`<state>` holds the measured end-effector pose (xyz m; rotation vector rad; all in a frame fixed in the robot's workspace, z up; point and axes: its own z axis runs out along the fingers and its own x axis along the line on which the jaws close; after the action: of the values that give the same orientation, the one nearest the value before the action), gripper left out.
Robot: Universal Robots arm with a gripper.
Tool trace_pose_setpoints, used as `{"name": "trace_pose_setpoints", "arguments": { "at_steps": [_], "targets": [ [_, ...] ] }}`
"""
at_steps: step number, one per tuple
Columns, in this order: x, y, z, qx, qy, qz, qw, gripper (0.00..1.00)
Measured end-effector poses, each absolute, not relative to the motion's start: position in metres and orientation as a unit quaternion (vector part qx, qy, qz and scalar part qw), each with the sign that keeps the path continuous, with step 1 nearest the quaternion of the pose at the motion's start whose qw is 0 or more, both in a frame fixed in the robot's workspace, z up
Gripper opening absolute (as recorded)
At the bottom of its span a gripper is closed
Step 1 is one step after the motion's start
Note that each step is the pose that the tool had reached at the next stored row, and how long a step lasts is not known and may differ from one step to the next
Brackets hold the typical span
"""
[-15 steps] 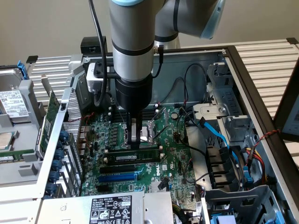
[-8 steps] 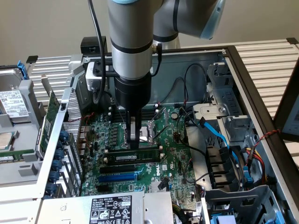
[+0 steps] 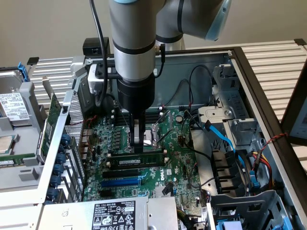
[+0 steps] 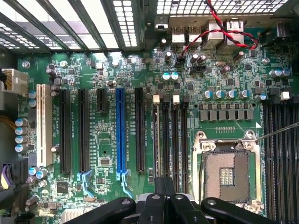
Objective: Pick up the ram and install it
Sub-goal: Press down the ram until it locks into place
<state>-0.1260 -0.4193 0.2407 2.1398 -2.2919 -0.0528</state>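
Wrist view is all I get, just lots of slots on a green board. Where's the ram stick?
Observer: In the exterior view, the ram stands on its long edge among the black slots, right below the gripper.
Operator: Is it pushed all the way in?
Observer: I can't tell that. What I can see is its flat side, with a white label strip along it.
Operator: Is anything close that the arm could bump?
Observer: A blue cable loops through the case toward the exterior view's right, well apart from the gripper.
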Motion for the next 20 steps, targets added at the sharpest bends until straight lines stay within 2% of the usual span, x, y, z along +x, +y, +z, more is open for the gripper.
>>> {"name": "trace_pose_setpoints", "arguments": {
  "at_steps": [20],
  "targets": [
    [-0.1288,-0.4193,0.2361,0.682,-0.731,-0.011,0.003,0.10]
  ]
}}
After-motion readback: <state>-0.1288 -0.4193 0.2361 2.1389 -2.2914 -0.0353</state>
